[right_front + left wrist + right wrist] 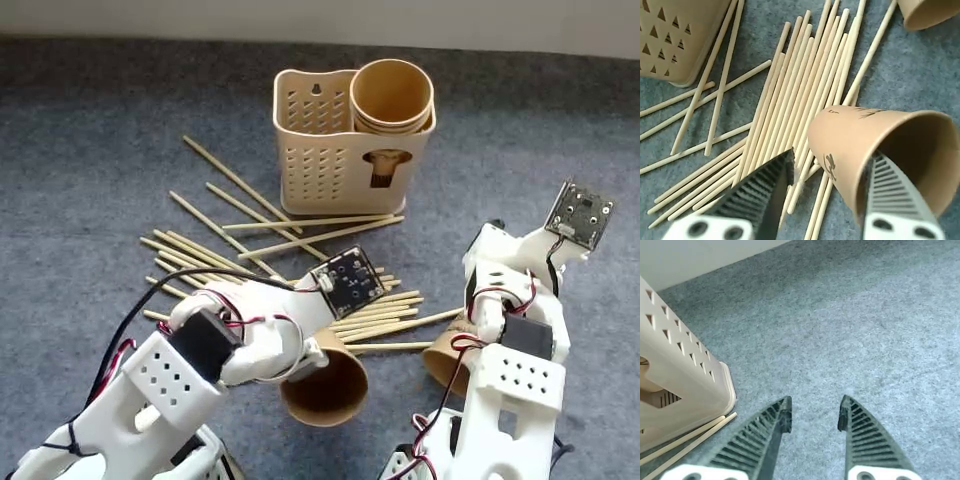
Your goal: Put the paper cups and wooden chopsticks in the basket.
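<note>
High view: stacked paper cups (392,95) upright inside the basket (330,150); chopsticks (290,262) scattered over the bench (80,150) in front of it.
Left wrist view: left gripper (834,159) spread astride the wall of a tipped cup (865,135), beside the chopsticks.
Right wrist view: right gripper (814,412) spread above the bench, near the basket.

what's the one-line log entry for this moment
left hand open around paper cup on its side | right hand open near basket | chopsticks loose on carpet
</note>
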You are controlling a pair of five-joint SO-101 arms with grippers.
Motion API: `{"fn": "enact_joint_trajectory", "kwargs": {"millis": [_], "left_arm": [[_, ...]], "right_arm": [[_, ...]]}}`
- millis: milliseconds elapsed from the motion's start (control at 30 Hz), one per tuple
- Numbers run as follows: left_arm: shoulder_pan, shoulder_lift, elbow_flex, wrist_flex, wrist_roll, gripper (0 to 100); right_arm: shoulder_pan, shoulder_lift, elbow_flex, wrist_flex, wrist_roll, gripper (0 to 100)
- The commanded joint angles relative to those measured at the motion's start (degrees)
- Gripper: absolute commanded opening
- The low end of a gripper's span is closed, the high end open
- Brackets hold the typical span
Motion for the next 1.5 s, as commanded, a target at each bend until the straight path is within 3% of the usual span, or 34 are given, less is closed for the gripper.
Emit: {"fn": "enact_joint_trajectory", "kwargs": {"millis": [0, 333, 567, 633, 867, 1100, 1467], "left_arm": [[-3.38, -0.75, 1.71, -4.22, 0.18, 23], [-3.56, -0.84, 1.71, -4.13, 0.35, 23], [-3.12, -0.84, -0.13, -4.13, 0.53, 1], [-3.21, -0.84, -1.98, -3.08, 0.62, 1], [-3.12, -0.57, -16.66, 6.86, 2.55, 0], [-3.47, -0.22, -30.37, 7.65, 10.9, 0], [-3.03, -0.13, -36.88, -14.24, 12.92, 0]], "right_arm": [[-0.75, -0.57, -0.22, -1.27, 0.0, 15.9], [-0.75, -0.57, -0.22, -1.27, 0.0, 15.9], [-0.75, -0.57, -0.22, -1.27, 0.0, 15.9], [-0.75, -0.57, -0.22, -1.27, 0.0, 15.9], [-0.84, -0.57, -0.22, -1.27, 0.0, 15.9], [-0.92, -0.57, -0.22, -1.27, 0.0, 15.9], [-1.01, -0.57, -0.22, -1.27, 0.0, 15.9]]}}
